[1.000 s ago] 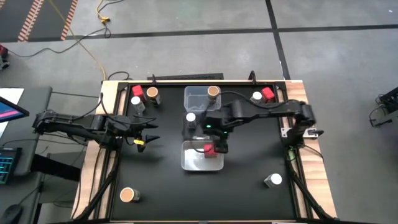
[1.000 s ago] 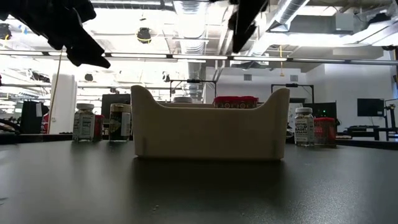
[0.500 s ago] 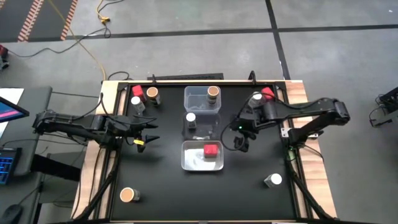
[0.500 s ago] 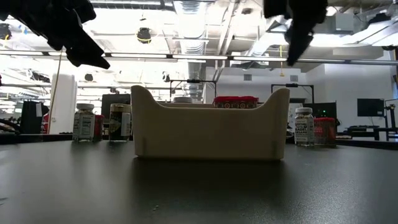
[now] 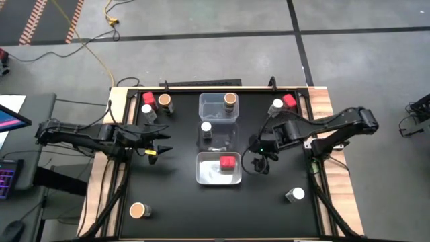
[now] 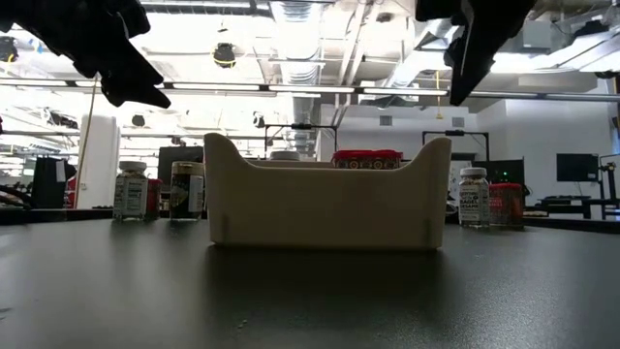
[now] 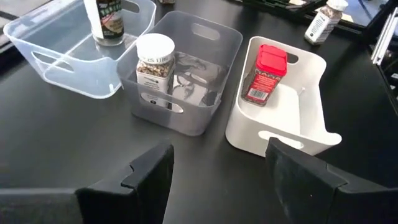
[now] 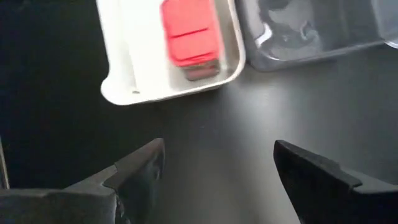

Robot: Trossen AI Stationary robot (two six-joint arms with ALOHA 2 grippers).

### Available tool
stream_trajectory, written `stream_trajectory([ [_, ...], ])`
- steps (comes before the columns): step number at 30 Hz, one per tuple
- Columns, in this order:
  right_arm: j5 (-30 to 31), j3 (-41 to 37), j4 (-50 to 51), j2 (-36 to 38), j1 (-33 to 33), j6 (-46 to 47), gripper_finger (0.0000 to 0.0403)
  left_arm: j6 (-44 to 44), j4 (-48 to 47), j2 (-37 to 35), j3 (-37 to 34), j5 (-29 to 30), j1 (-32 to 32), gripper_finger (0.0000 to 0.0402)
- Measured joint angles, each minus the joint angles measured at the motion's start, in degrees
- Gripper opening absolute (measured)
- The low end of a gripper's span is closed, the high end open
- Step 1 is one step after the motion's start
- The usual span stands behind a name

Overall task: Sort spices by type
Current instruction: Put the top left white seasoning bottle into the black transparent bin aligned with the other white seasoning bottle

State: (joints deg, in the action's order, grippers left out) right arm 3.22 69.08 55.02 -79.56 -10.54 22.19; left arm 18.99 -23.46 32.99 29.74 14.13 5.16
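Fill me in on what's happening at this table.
A two-armed robot is sorting spice jars into three bins. A red-topped jar stands in the white bin, a white-topped jar in the middle bin, a brown-topped jar in the far clear bin. The right gripper hangs open and empty beside the white bin. The left gripper waits open at the left. Other jars stand unsorted near the table's corners.

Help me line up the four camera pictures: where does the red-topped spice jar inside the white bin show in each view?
High view: red-topped jar in the white bin, table centre.
Low view: only its red top shows above the bin's near wall.
Left wrist view: upright in the bin, beside the grey bin.
Right wrist view: seen from above, in the bin.
Shared landmark: the white bin.
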Motion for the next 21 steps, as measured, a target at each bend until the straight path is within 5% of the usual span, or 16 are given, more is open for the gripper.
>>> stream_trajectory([
  [14, 3.68, 0.00, 2.25, 0.24, -4.81, -8.88, 0.0327, 5.74, 1.25, 0.00, 0.00, 3.80, -0.01, 0.0242],
  [21, 3.99, -7.62, 3.26, 10.04, -3.97, -9.18, 0.0299, 9.41, 1.37, 2.26, 0.73, 7.16, -0.01, 0.0242],
])
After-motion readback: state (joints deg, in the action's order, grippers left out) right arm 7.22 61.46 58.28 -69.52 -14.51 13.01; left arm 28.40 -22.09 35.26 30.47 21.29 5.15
